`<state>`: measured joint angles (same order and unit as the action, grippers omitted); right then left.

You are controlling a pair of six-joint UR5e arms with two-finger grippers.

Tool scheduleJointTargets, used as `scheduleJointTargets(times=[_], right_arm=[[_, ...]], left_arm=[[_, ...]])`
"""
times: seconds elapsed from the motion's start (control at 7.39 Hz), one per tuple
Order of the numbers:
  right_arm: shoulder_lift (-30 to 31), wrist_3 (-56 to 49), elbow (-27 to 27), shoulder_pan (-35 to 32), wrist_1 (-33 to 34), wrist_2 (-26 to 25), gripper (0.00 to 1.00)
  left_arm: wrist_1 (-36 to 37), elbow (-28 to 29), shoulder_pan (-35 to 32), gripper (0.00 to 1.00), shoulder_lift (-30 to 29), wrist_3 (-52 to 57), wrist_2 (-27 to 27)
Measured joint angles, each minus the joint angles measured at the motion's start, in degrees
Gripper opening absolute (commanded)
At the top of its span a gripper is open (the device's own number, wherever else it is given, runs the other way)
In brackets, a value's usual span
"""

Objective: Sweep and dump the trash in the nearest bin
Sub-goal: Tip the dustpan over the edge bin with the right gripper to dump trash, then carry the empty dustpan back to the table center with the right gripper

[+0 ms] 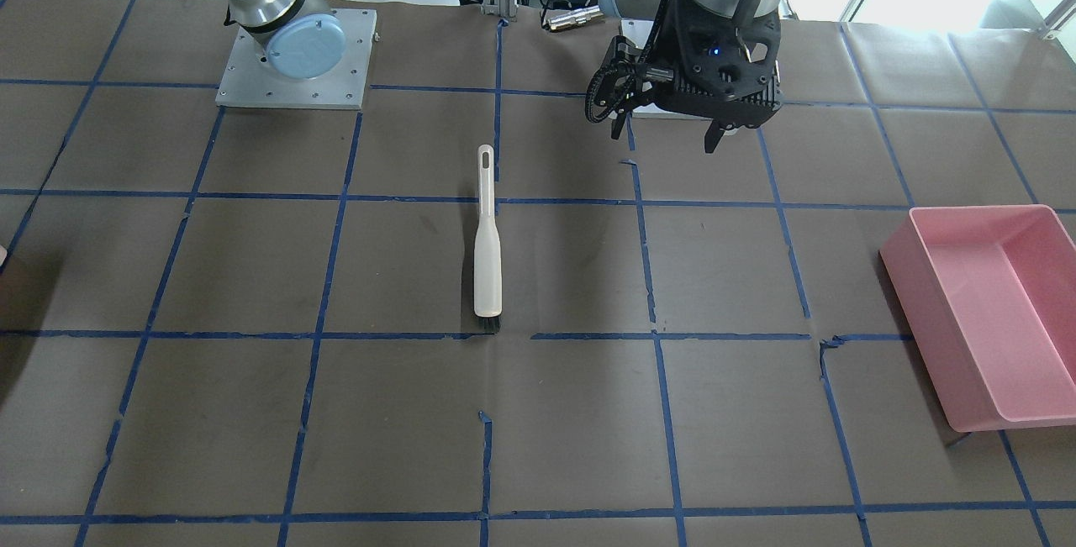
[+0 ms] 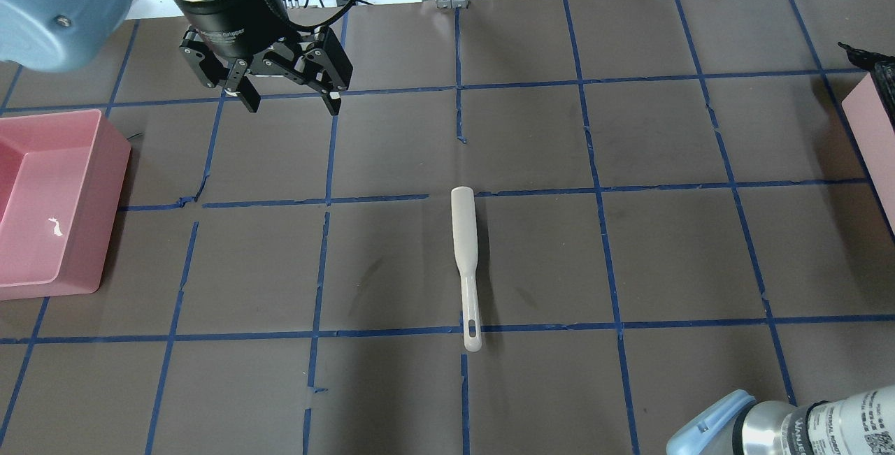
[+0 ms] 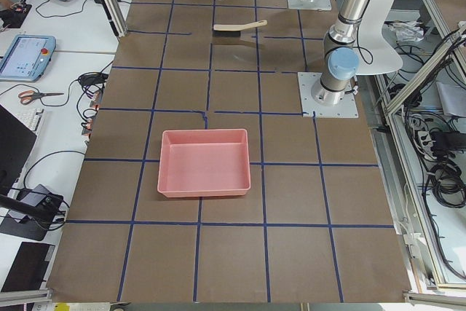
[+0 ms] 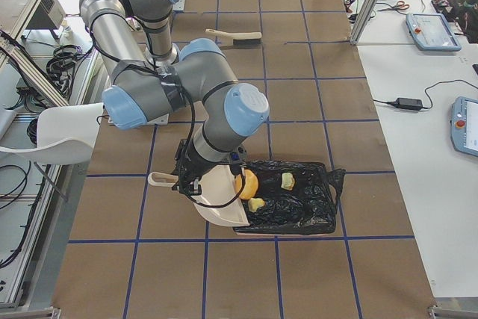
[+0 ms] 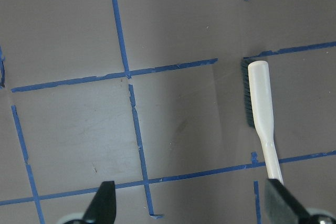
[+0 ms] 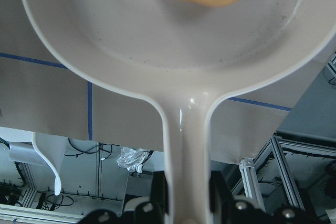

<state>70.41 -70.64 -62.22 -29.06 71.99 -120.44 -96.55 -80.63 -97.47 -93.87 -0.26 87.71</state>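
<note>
Sweeping looks finished: the brush (image 2: 464, 259) lies mid-frame on the desk (image 2: 664, 252), and the left gripper (image 2: 292, 107) has its fingers spread. The right gripper (image 6: 189, 184) fingers pinch the dustpan (image 4: 213, 201); its brown lump (image 4: 246, 183) is not yet in the bin (image 2: 874, 133).

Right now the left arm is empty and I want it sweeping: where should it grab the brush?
Probably the slim handle of the brush, near its middle, coming straight down with the open left gripper and closing across the narrow width. The brush rests bristles-down, so the handle's back faces up, slotted end toward the robot.
</note>
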Motion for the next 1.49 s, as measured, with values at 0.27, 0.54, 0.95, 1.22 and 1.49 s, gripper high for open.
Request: scheduleJointTargets(times=[0.27,0.54,0.95,1.22,1.49], right_arm=[[-0.2,0.5,0.7,-1.4,-0.2,-0.4,0.11],[0.0,0.5,0.0,-2.8,-0.5,0.2,0.10],[3.9,2.5,-2.9,-10.5,-0.7,9.7,0.09],[5.2,5.9,-8.8,-15.6,-0.5,18.4,0.09],[7.0,11.9,-15.0,-23.6,0.2,26.8,0.09]], left_arm=[[-0.1,0.0,0.0,1.00,0.0,0.0,0.0],[-0.1,0.1,0.0,1.00,0.0,0.0,-0.1],[-0.1,0.2,0.0,1.00,0.0,0.0,0.0],[-0.1,0.2,0.0,1.00,0.1,0.0,0.0],[-0.2,0.2,0.0,1.00,0.1,0.0,0.0]])
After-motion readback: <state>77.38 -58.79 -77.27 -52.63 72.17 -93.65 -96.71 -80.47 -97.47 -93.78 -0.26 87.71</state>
